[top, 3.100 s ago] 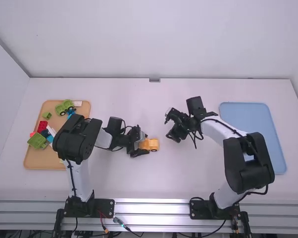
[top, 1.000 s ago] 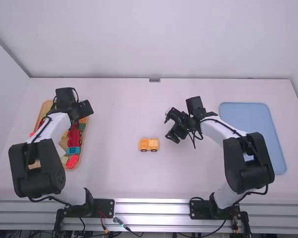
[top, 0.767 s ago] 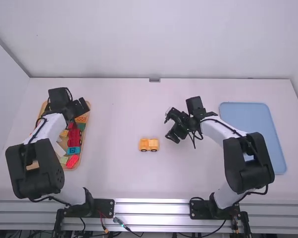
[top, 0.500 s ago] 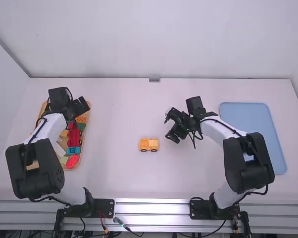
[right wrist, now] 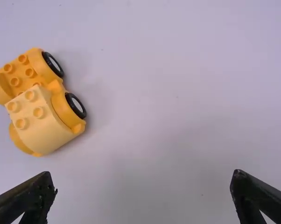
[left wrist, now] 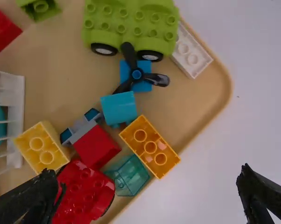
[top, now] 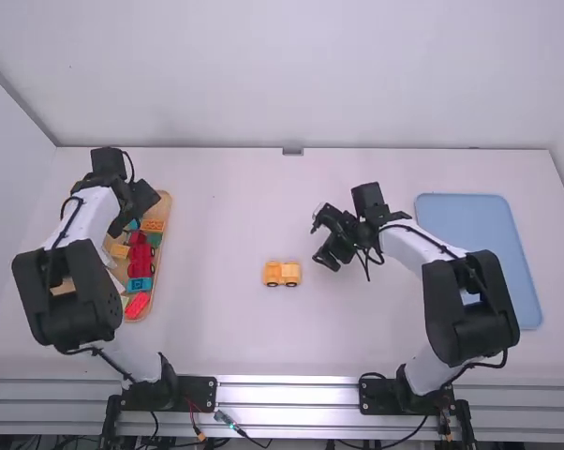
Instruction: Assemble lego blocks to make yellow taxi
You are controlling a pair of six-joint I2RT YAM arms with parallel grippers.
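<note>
My left gripper (top: 140,201) is over the wooden tray in the high view; in its wrist view the left gripper (left wrist: 147,184) stands open. Between and beyond its fingers lie an orange brick (left wrist: 150,146) at the tray's edge, with round openings facing up, and a light yellow brick (left wrist: 41,148). On the table sits a yellow-orange car (top: 282,274), apart from both grippers. To its right, my right gripper (top: 322,241) hangs above the table. In its wrist view the right gripper (right wrist: 143,184) is open and empty, with a pale yellow block (right wrist: 40,121) seated on the car's base (right wrist: 26,72).
The wooden tray (top: 162,208) also holds a green wheeled base (left wrist: 129,21), a black propeller (left wrist: 136,74), a red piece (left wrist: 82,193), a teal clear brick (left wrist: 129,176) and a white rack (left wrist: 17,119). A blue tray (top: 483,248) lies at the far right.
My left gripper has left the car and swung left over the wooden tray, then shifted slightly. The car stays on the table, and the right arm has kept still.
</note>
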